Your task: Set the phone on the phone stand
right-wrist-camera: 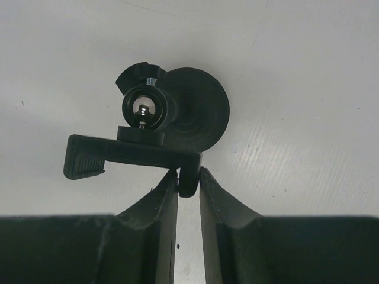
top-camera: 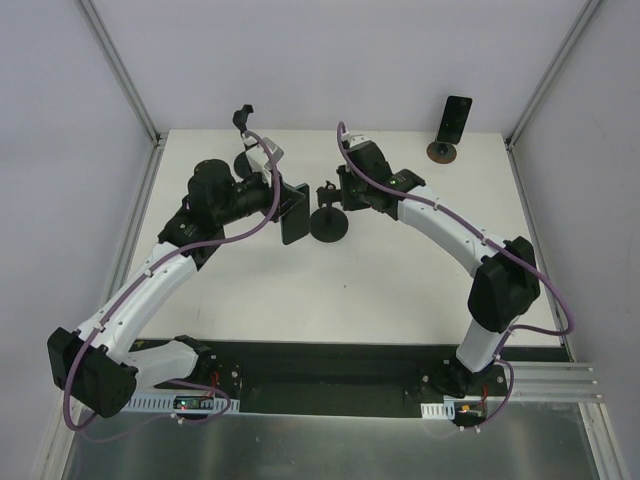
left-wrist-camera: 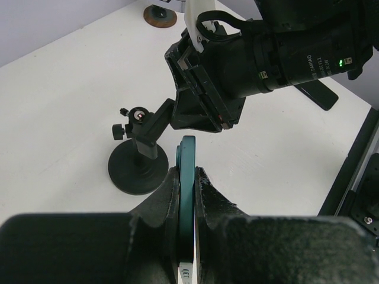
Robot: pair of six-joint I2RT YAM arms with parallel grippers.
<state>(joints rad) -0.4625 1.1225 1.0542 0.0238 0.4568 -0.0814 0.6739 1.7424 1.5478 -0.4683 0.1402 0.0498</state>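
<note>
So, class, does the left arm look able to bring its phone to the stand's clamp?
Probably yes: the phone, held edge-on in the left gripper, is beside the stand with nothing between them, and the right gripper holds the clamp.

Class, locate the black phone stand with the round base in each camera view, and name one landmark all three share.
Top external: phone stand mid-frame, just right of the dark phone.
Left wrist: left of centre, beyond the held phone.
Right wrist: upper centre, seen from above.
Shared landmark: the right hand pinching its clamp.
</note>
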